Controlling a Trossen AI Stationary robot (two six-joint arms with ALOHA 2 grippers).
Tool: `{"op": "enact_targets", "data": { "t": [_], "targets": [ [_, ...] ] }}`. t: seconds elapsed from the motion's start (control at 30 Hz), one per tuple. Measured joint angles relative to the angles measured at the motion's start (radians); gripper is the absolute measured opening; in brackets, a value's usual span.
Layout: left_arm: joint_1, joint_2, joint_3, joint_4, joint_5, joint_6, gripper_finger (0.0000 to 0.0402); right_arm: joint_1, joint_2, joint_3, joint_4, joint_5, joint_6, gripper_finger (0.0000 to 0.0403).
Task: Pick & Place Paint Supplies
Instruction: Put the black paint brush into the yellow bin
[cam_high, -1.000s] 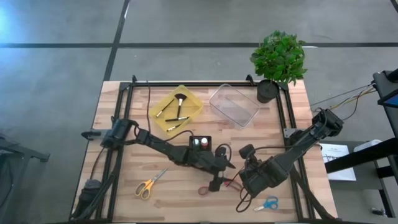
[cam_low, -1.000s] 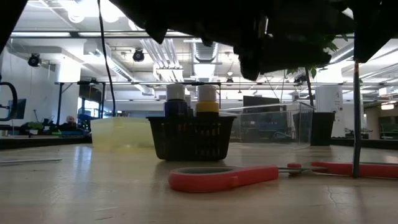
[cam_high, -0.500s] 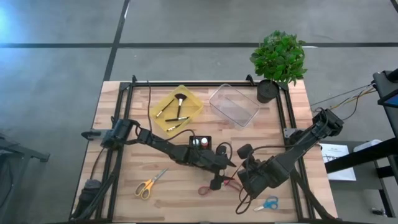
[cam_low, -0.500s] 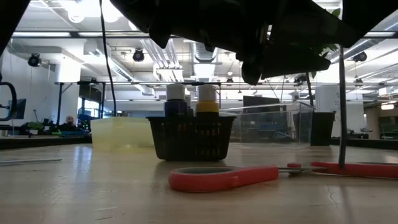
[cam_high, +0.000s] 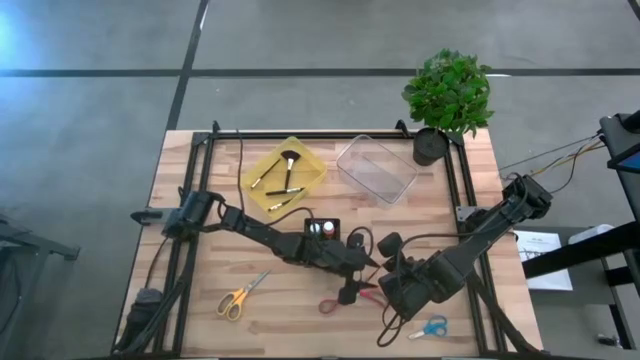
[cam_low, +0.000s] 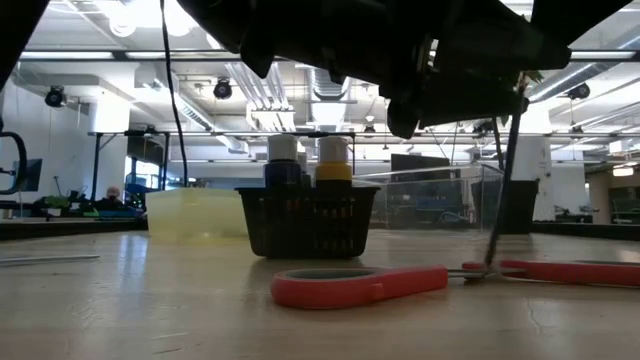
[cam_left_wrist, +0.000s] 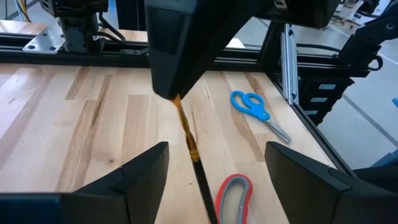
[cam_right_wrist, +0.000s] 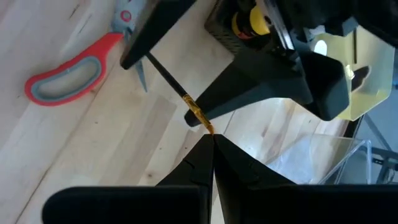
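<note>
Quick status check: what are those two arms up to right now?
Right pincer shut on thin brush, near the table's middle. Left pincer open, facing the brush. Red scissors lie under the brush tip; black basket close behind.

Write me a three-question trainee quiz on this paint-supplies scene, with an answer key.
1. True or false: the right end effector is shut on a thin brush.
2. Multiple choice: the yellow tray holds A) scissors, B) brushes, C) paint bottles.
3. Fill in the blank: the left end effector sits either side of that thin brush with its jaws ____.

Key: 1 true; 2 B; 3 open.
</note>
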Motion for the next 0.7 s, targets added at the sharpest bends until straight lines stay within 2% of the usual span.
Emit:
{"op": "enact_targets", "data": {
  "t": [0.1, 0.2, 0.43, 0.63, 0.7],
  "targets": [
    [0.001, 0.0, 0.0, 0.0, 0.0, 0.0, 0.0248, 0.0, 0.0, 0.0, 0.0, 0.006, 0.0, 0.0008],
    [0.002, 0.0, 0.0, 0.0, 0.0, 0.0, 0.0199, 0.0, 0.0, 0.0, 0.003, 0.006, 0.001, 0.0008],
    [0.016, 0.0, 0.0, -0.004, 0.032, -0.005, 0.0025, 0.0, 0.0, 0.0, 0.007, 0.006, 0.003, 0.0008],
    [0.017, 0.0, 0.0, -0.004, 0.045, -0.011, 0.0013, 0.0, 0.0, 0.0, 0.009, -0.004, 0.023, 0.0008],
    [0.017, 0.0, 0.0, -0.004, 0.045, -0.011, 0.0013, 0.0, 0.0, 0.0, 0.013, -0.039, 0.024, 0.0008]
  ]
}}
